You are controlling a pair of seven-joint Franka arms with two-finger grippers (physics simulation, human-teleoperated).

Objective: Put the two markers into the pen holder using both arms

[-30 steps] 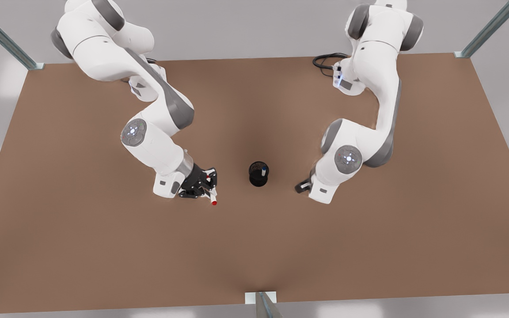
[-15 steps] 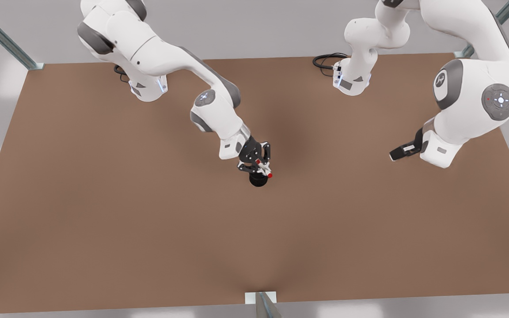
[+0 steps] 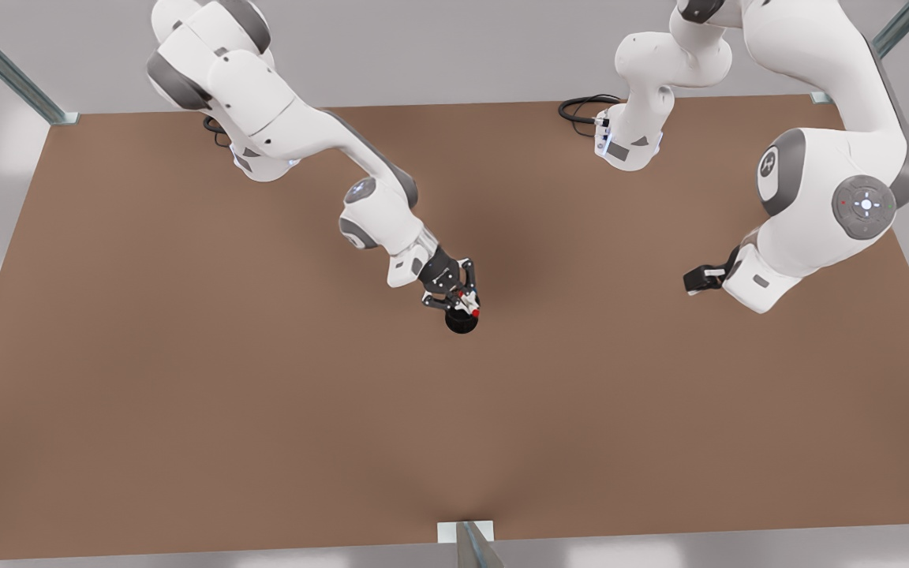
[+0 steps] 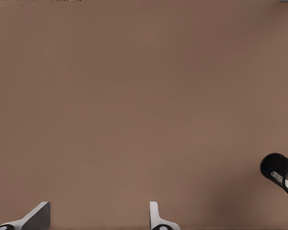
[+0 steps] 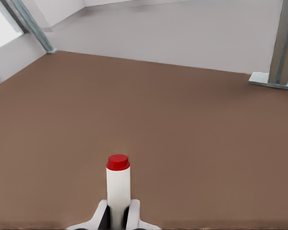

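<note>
Fingers of the right gripper [image 3: 461,300] pinch the red-capped marker [image 5: 118,184], a smooth white cylinder with a flat red end, holding it directly above the pen holder [image 3: 461,321] at the middle of the matte brown table [image 3: 186,394]. That holder is a small black mesh cup, and a second white marker [image 4: 284,179] leans inside it. Off toward the front view's right, the left gripper [image 3: 699,278] waits, its two pale fingers [image 4: 36,218] spread wide and empty.
</note>
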